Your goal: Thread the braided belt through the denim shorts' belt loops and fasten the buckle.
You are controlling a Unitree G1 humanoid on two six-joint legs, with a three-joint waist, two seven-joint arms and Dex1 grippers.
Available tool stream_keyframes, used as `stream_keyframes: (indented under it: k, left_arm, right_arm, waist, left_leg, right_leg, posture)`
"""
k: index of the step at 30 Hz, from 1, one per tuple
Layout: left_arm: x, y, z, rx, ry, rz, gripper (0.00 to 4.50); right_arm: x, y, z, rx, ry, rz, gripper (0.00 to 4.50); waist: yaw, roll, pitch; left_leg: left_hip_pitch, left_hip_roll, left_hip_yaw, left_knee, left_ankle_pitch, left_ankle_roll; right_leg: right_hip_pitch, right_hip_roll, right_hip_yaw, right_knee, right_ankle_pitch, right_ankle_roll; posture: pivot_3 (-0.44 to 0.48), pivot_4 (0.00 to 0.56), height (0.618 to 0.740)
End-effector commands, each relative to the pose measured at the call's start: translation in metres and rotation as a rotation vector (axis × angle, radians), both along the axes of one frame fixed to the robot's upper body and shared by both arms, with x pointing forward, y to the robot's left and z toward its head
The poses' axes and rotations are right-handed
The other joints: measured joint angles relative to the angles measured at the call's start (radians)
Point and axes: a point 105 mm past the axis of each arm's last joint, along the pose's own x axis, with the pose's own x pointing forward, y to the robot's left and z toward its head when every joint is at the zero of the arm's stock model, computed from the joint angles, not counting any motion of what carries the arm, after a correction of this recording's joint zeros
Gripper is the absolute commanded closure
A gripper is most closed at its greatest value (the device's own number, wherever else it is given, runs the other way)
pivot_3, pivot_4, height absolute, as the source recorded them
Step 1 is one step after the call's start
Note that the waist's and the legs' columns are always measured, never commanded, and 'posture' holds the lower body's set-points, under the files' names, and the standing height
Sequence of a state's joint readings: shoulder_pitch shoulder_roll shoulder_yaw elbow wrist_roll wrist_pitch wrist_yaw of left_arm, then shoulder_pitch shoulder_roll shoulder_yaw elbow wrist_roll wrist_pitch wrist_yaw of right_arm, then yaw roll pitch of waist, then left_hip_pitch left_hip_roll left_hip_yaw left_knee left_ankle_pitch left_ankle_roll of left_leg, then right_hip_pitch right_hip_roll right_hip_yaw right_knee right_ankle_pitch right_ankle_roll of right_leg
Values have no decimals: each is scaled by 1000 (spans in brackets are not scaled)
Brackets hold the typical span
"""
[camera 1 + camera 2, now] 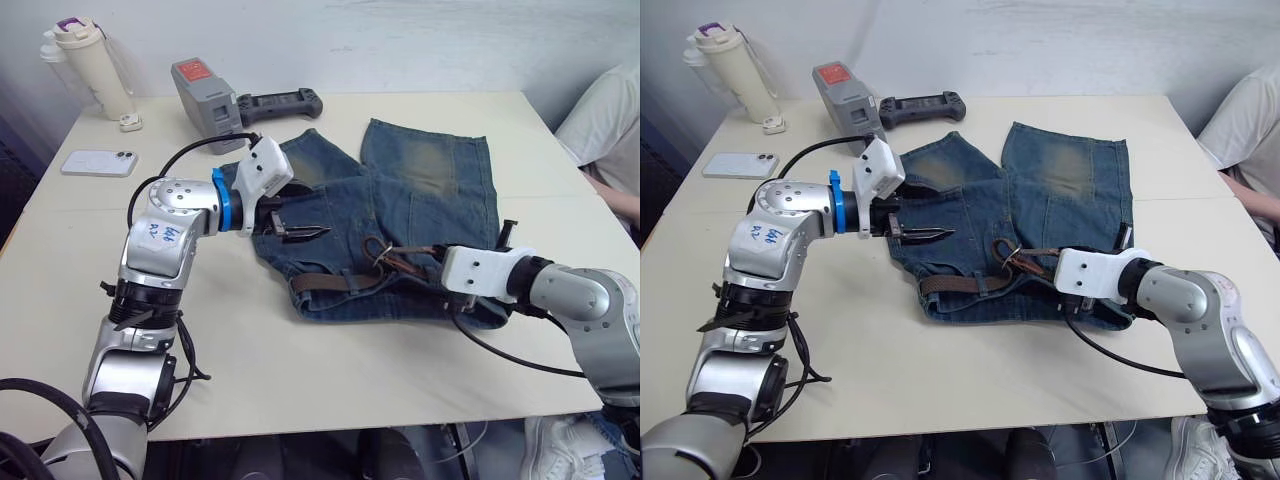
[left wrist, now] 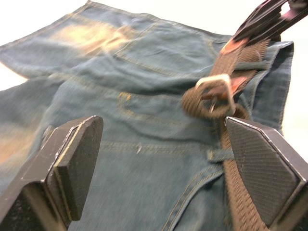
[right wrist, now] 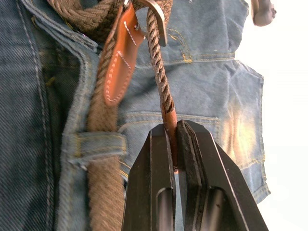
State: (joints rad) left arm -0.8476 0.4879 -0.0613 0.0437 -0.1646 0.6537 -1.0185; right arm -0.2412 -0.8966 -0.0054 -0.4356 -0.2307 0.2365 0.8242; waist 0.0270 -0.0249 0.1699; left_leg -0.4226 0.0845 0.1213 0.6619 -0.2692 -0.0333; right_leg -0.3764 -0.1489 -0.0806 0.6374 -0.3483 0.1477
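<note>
A: Left eye view, from the left: what stands at the table's 10 o'clock corner?
B: A cream plastic bottle with a purple cap (image 1: 87, 62); a white phone (image 1: 99, 163) lies toward 9 o'clock, and a grey box with a red label (image 1: 205, 97) touches a black handheld controller (image 1: 283, 102) at 11 o'clock.

A: State of the left gripper (image 1: 298, 231)?
B: Fingers spread wide, holding nothing, hovering over the left side of the blue denim shorts with faded yellowish patches (image 1: 400, 215). The shorts lie at the table's centre, waistband toward 6 o'clock.

A: Where is the belt?
B: The dark brown braided belt (image 1: 330, 282) runs along the waistband under a blue denim belt loop (image 3: 97, 145). Its square silver metal buckle (image 2: 215, 92) sits near the waistband's middle.

A: And the right gripper (image 3: 176, 144)?
B: Fingers pressed together, pinching the belt's tan leather tip just past the buckle.

A: Anything at 3 o'clock?
B: A person in a white sleeve (image 1: 607, 115).
</note>
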Motion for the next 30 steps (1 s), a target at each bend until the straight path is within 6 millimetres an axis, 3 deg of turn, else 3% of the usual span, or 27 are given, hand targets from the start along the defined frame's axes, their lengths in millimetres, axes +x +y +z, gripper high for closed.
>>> stream_keyframes:
  k: [1,4,7,8,12,21,30]
  left_arm:
    - [-8,-7,-4,1,8,-48,55]
    - [-12,-14,-11,-8,44,-67,880]
    - [-21,-21,-27,59,83,-114,2103]
    - [-22,-23,-31,73,90,-121,2713]
    - [-29,-35,-35,89,118,-178,4304]
    - [-31,-39,-77,252,201,-150,4451]
    - [-15,-12,-106,378,260,0,4451]
  right_arm:
    - [-5,-7,17,-22,-61,-9,4500]
    - [-6,-8,17,-25,-63,-12,4500]
    - [-8,-5,16,-23,-64,-7,4500]
    - [-8,-5,16,-24,-63,-8,4500]
    - [-9,-4,14,-31,-61,-6,4500]
    - [-14,-4,2,-79,-68,15,4500]
    - [-19,-19,-9,-150,-88,17,4500]
  waist:
    - [0,0,0]
    - [-2,0,0]
    - [-2,0,0]
    - [-1,0,0]
    - [-1,0,0]
    - [0,0,0]
    - [-1,0,0]
  left_leg:
    - [0,0,0,0,0,0]
    - [0,0,0,0,0,0]
    - [0,0,0,0,0,0]
    - [0,0,0,0,0,0]
    - [0,0,0,0,0,0]
    - [0,0,0,0,0,0]
    - [0,0,0,0,0,0]
  right_leg:
    - [0,0,0,0,0,0]
    - [0,0,0,0,0,0]
    - [0,0,0,0,0,0]
    - [0,0,0,0,0,0]
    - [0,0,0,0,0,0]
    - [0,0,0,0,0,0]
    - [0,0,0,0,0,0]
  posture:
    - [0,150,740]
    - [0,150,740]
    - [0,150,740]
    - [0,150,740]
    - [0,150,740]
    - [0,150,740]
    - [0,150,740]
